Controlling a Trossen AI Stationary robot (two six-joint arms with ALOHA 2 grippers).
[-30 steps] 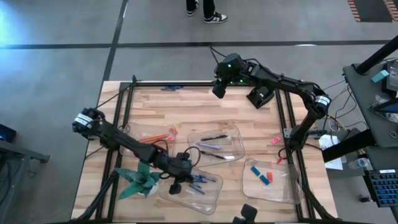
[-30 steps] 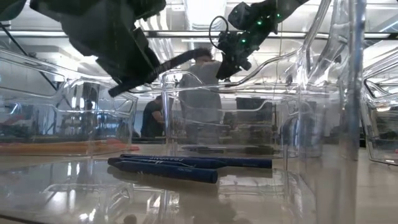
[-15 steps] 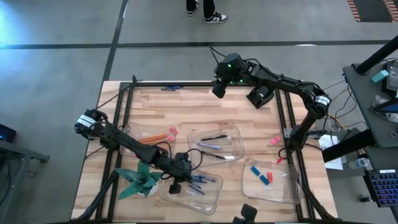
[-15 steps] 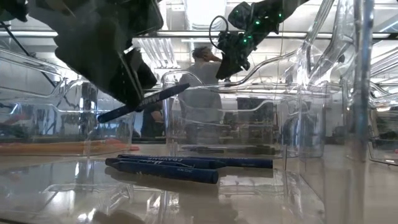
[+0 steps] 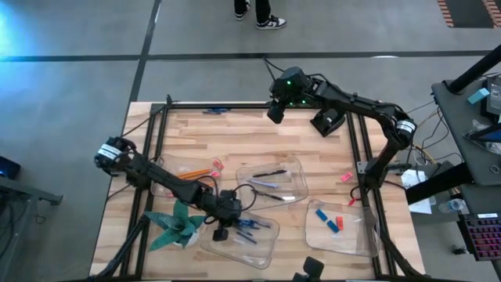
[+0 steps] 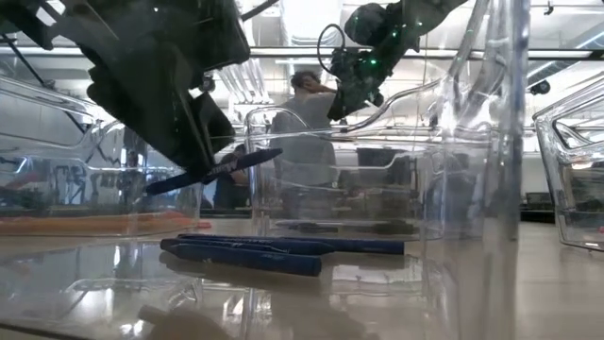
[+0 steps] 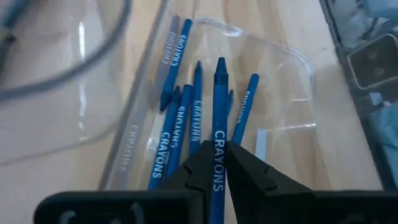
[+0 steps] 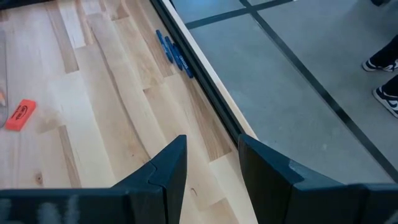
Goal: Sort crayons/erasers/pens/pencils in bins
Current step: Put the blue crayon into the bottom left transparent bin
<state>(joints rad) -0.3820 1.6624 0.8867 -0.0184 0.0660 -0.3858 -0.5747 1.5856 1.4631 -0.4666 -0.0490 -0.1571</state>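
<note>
My left gripper [image 7: 217,163] is shut on a blue crayon [image 6: 217,168] above the near-middle bin [image 5: 262,244], where several blue crayons [image 7: 177,134] lie flat. The pens' bin [image 5: 293,168], the pencils' bin [image 5: 176,166] with orange pencils [image 5: 197,172], and the erasers' bin [image 5: 356,235] with red and blue erasers [image 5: 333,223] stand around it. Pink erasers [image 5: 346,177] [image 5: 217,164] lie on the bare table. My right gripper [image 8: 211,165] hangs open over the table's far edge, near three blue crayons [image 8: 173,53] and a red eraser [image 8: 20,114]. My left gripper pinches the crayon's labelled shaft [image 7: 217,146] between its two fingers, toward the blunt end. The fingers slant down from the table's left. The crayon sticks out past the fingertips, its point [image 7: 219,63] leading. It hangs slightly tilted, clear of the crayons below.
A green folded-paper plant [image 5: 174,225] stands just left of the crayon bin. Black frame rails [image 5: 156,149] run along the table's left and right sides. A person [image 6: 307,123] stands in the room beyond the table.
My left gripper has tipped further down over the crayon bin. The held crayon has sunk with it and now hangs lower, closer to the crayons lying in the bin.
</note>
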